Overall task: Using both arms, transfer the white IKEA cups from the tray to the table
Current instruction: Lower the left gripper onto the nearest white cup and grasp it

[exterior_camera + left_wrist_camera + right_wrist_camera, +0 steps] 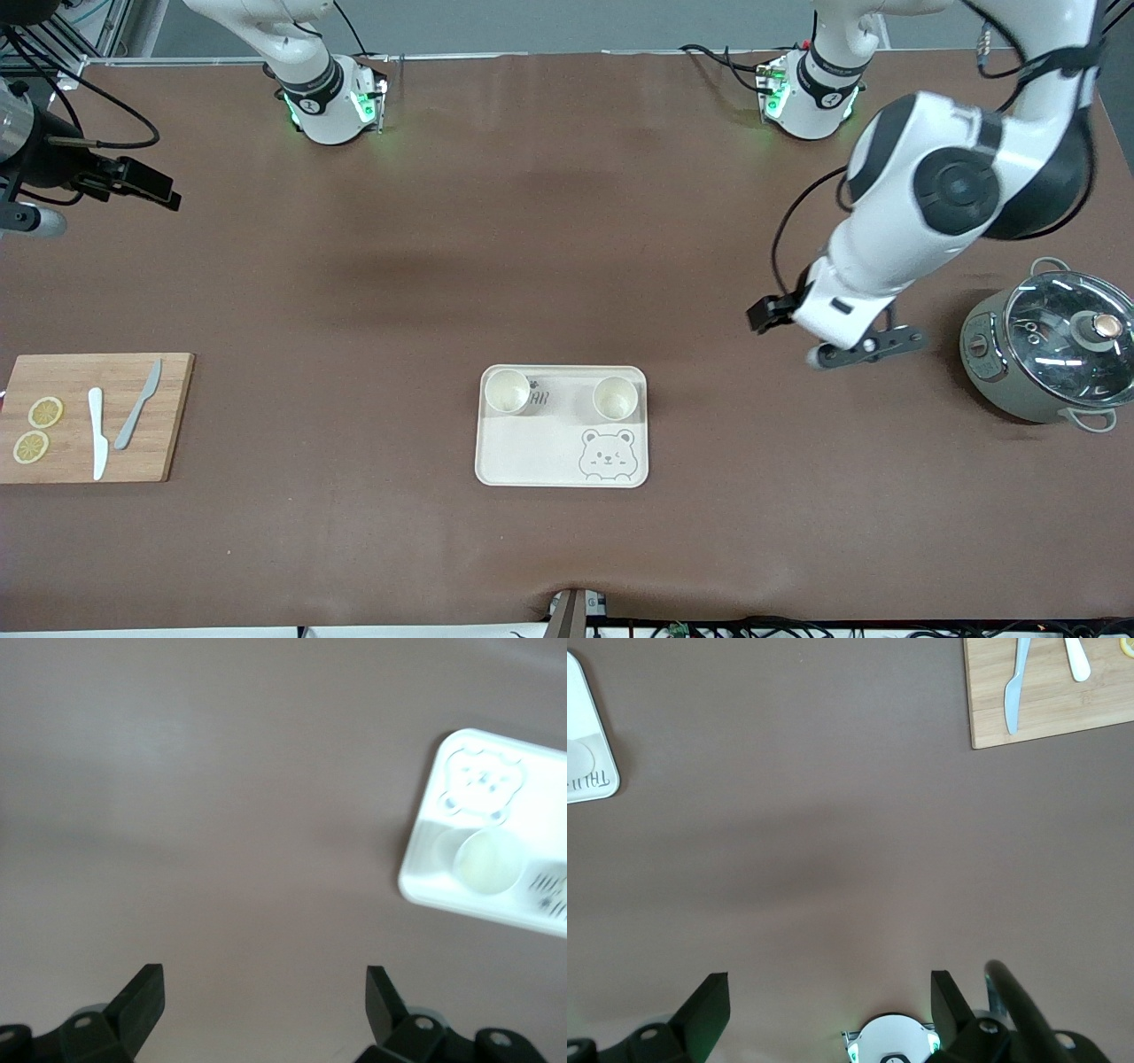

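Cups: two white IKEA cups (507, 391) (615, 397) stand upright on the tray (532, 452), along its edge farther from the front camera.
Left tool (855, 347): wide, empty, over bare tabletop (567, 221) between tray and pot (1050, 347).
Right tool (830, 997): wide, empty, high over bare tabletop.
Risk: an off-centre descent could tip a light cup or shove the tray.

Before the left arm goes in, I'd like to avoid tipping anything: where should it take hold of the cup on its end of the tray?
Probably by the rim, from straight above. The cup stands upright, mouth open, handleless and tapered, on the tray, so one finger inside and one outside suits it. The open left pincer hovers over bare table beside the tray.
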### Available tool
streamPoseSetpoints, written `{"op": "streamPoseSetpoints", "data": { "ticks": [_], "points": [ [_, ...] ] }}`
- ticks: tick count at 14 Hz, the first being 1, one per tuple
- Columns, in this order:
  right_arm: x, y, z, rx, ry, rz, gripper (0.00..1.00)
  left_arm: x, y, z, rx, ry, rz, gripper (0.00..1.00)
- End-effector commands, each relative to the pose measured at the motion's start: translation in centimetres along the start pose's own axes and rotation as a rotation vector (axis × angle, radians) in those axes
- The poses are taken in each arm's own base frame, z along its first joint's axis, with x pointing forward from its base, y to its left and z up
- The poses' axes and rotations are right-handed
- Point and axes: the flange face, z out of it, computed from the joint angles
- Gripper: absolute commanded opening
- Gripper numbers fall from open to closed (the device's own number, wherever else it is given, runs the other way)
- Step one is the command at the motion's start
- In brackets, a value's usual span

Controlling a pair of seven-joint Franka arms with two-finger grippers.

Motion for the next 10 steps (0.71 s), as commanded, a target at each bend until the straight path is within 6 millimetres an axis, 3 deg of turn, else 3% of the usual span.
{"op": "streamPoseSetpoints", "data": {
  "ticks": [1, 3, 5, 6, 8, 10],
  "points": [
    [1.2, -0.1, 0.1, 0.016, -0.014, 0.003, 1.00, 0.2, 3.7, 3.8, -0.051, 0.007, -0.112, 1.00],
    [2.1, 0.0, 0.8, 0.016, -0.029, 0.006, 1.00, -0.2, 6.1, 7.2, -0.077, 0.009, -0.166, 1.00],
    [3.8, 0.2, 2.9, 0.013, -0.072, 0.014, 1.00, -0.7, 7.9, 9.8, -0.096, 0.009, -0.173, 0.99],
    [4.5, 0.2, 3.3, 0.008, -0.080, 0.017, 1.00, -0.9, 8.5, 10.8, -0.105, 0.011, -0.175, 0.94],
    [6.5, 0.5, 6.6, 0.002, -0.145, 0.013, 1.00, -1.1, 9.6, 13.2, -0.126, 0.014, -0.171, 0.81],
    [7.3, 0.8, 7.7, -0.006, -0.157, 0.017, 1.00, -1.5, 10.9, 15.3, -0.155, 0.025, -0.179, 0.71]
  ]
}}
